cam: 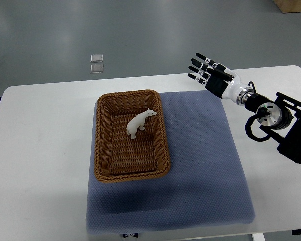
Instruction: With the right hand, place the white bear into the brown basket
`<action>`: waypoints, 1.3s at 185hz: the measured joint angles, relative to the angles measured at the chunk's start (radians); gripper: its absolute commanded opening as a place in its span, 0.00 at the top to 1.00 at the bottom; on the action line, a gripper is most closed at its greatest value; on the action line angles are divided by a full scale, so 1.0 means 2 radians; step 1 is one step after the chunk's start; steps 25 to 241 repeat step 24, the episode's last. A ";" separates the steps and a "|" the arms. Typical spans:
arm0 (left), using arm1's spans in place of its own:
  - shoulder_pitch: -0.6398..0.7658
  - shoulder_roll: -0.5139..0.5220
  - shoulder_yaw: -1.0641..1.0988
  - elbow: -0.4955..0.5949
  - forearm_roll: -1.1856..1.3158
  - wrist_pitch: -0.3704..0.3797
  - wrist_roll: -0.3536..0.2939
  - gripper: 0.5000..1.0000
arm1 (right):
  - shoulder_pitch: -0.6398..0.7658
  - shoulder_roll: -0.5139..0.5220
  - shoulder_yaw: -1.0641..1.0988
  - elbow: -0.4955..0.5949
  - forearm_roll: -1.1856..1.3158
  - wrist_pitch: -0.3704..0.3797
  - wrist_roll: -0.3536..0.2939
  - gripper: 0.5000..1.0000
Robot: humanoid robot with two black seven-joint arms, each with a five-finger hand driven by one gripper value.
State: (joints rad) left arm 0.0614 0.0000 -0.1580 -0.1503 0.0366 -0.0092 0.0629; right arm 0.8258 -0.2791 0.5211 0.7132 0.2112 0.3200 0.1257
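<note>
A small white bear stands upright inside the brown wicker basket, near its middle and slightly toward the far end. My right hand hovers over the far right part of the table, well to the right of the basket and apart from it. Its fingers are spread and straight, holding nothing. The right arm comes in from the right edge. The left arm does not show.
The basket sits on a blue-grey mat that covers the middle of the white table. Two small clear squares lie on the grey floor beyond the table's far edge.
</note>
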 measured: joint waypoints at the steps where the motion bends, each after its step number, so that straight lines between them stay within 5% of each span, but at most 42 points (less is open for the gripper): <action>1: 0.000 0.000 0.000 0.000 0.000 0.000 0.000 0.00 | 0.000 0.000 0.000 0.000 0.000 0.000 0.000 0.14; 241: 0.000 0.000 0.000 0.000 0.000 0.000 0.000 0.00 | 0.000 0.000 0.001 0.000 0.000 0.004 0.001 0.14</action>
